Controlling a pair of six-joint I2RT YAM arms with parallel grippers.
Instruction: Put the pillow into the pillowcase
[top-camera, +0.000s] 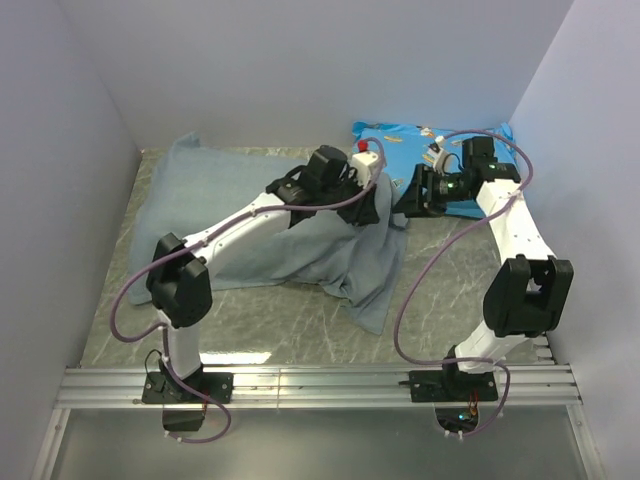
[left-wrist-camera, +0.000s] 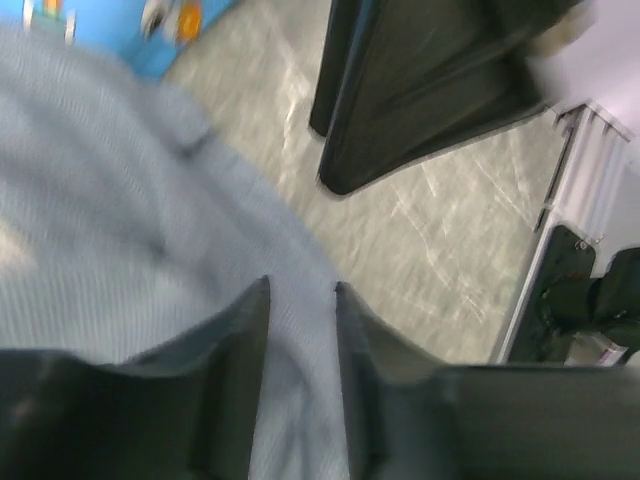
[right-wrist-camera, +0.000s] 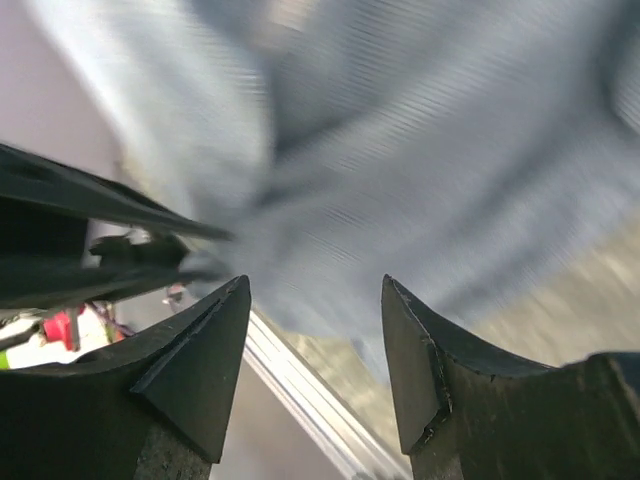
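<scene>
The grey-blue pillowcase (top-camera: 335, 262) lies rumpled across the table from the back left to the middle. It fills the left and lower part of the left wrist view (left-wrist-camera: 120, 200) and the upper part of the right wrist view (right-wrist-camera: 420, 140). The blue pillow is in view at the back right. My left gripper (top-camera: 378, 205) hovers at the pillowcase's right edge, its jaws (left-wrist-camera: 300, 287) a little apart, with cloth showing in the narrow gap. My right gripper (top-camera: 408, 195) faces it from the right. It stands open (right-wrist-camera: 315, 282) with nothing between its fingers, just short of the cloth.
The bright blue pillow (top-camera: 400, 135) with cartoon prints lies at the back right, behind both grippers. Walls close in the table on the left, back and right. A metal rail (top-camera: 320, 385) runs along the near edge.
</scene>
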